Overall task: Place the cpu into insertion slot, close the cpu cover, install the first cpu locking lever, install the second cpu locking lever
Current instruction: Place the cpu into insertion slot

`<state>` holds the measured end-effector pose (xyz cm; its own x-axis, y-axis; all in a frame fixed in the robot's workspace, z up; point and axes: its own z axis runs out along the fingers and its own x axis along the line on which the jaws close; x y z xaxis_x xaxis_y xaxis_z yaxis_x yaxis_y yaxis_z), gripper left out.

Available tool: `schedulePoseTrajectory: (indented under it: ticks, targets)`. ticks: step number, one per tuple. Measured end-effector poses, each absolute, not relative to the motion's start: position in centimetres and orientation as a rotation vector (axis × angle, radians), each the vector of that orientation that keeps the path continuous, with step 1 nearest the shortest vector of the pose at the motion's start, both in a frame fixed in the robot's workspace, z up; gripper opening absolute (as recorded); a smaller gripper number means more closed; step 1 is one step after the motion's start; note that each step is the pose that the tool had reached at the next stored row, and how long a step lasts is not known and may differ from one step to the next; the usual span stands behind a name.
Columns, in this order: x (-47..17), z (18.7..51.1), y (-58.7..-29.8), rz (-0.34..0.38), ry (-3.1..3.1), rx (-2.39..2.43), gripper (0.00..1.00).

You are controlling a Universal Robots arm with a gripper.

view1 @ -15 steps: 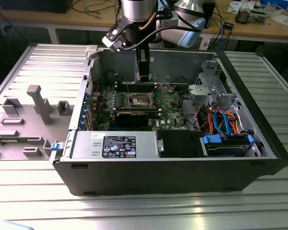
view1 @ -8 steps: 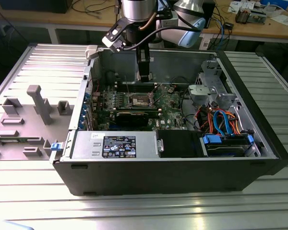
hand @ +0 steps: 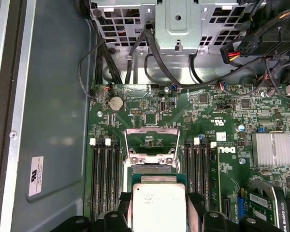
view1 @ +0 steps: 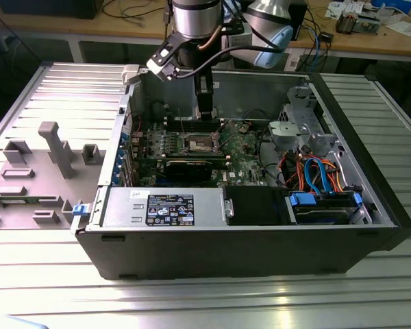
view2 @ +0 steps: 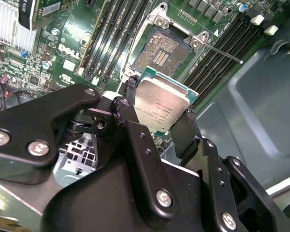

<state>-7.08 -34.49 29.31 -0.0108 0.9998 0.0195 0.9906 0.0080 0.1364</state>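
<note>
Silver-grey cpu (view2: 162,104) clenched in gripper (view2: 159,110) | near insertion slot (view2: 163,50), contacts exposed | cpu cover (hand: 152,130) raised | inside open case (view1: 246,253)

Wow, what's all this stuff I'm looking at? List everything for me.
computer case: one, black, lying open on the table
table: one, ribbed silver, under the case
motherboard: one, green, inside the case
insertion slot: one, metal-rimmed and pale, on the motherboard, empty
cpu cover: one, grey metal, standing open at the slot
cpu: one, silver, held near the slot, not in it
cables: several, orange and blue, inside the case at the exterior view's right
gripper: one, black, shut on the cpu
arm: one, silver, over the case
</note>
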Motion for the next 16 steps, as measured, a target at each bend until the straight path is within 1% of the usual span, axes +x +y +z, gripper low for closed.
schedulePoseTrajectory:
  ticks: [9, 16]
  targets:
    - [-7.1, 27.6, -34.5, 0.169, 2.154, 2.165, 0.54]
    - [-7.1, 27.4, -34.5, 0.169, 2.151, 2.168, 0.54]
